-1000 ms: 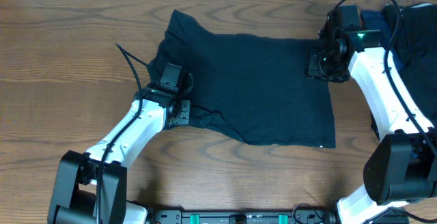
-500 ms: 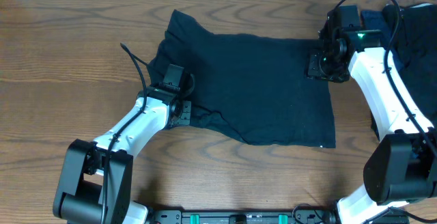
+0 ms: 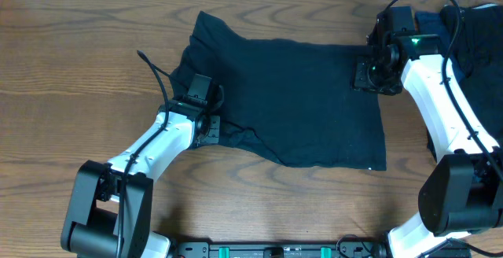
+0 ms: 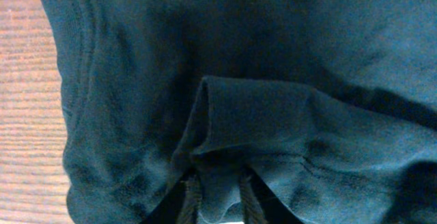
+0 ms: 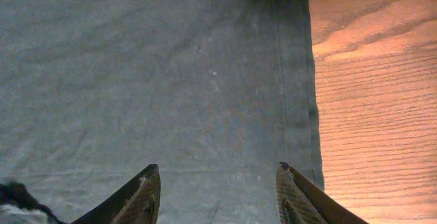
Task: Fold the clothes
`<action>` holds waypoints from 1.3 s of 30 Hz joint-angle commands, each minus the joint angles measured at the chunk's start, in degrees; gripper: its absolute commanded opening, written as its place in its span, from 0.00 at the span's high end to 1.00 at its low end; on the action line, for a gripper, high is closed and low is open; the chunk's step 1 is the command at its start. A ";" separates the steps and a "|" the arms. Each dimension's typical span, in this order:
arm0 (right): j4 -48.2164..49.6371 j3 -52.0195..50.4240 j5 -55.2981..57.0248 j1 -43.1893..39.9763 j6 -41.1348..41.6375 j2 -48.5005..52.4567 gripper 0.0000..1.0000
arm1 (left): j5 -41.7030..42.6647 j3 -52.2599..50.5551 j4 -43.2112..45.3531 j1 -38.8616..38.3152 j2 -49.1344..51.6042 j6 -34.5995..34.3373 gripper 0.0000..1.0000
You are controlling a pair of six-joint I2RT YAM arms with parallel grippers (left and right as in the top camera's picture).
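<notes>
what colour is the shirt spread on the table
Very dark navy, plain; the shirt shows best in the overhead view.

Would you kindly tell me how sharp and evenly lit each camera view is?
Overhead view: sharp, evenly lit, though the dark navy fabric T-shirt shows little detail on the brown wooden table. Left wrist view: soft close-up, folds shadowed. Right wrist view: crisp weave and hem, wood brightly warm-lit.

Overhead camera: fixed high, looking straight down on the whole table (image 3: 78,69). Left wrist camera: very close over the near-left hem of the T-shirt (image 3: 291,101). Right wrist camera: close above its far-right edge. All three share that shirt.
</notes>
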 commanded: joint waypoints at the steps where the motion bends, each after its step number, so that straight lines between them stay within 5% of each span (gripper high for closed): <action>1: 0.11 -0.31 -0.26 0.52 -0.50 0.44 0.47 | -0.63 -0.52 -0.31 0.35 0.48 -0.31 0.81; 7: 0.09 -0.31 -0.26 0.52 -0.50 0.44 0.47 | -0.63 -0.52 -0.28 0.35 0.48 -0.33 0.94; 21: 0.13 -0.31 -0.26 0.52 -0.50 0.44 0.47 | -0.42 0.55 -2.80 0.35 -5.38 -4.15 0.94; 39: -0.33 -0.31 -0.26 0.52 -0.50 0.44 0.46 | 6.47 0.50 -26.99 0.35 -15.26 -19.76 0.94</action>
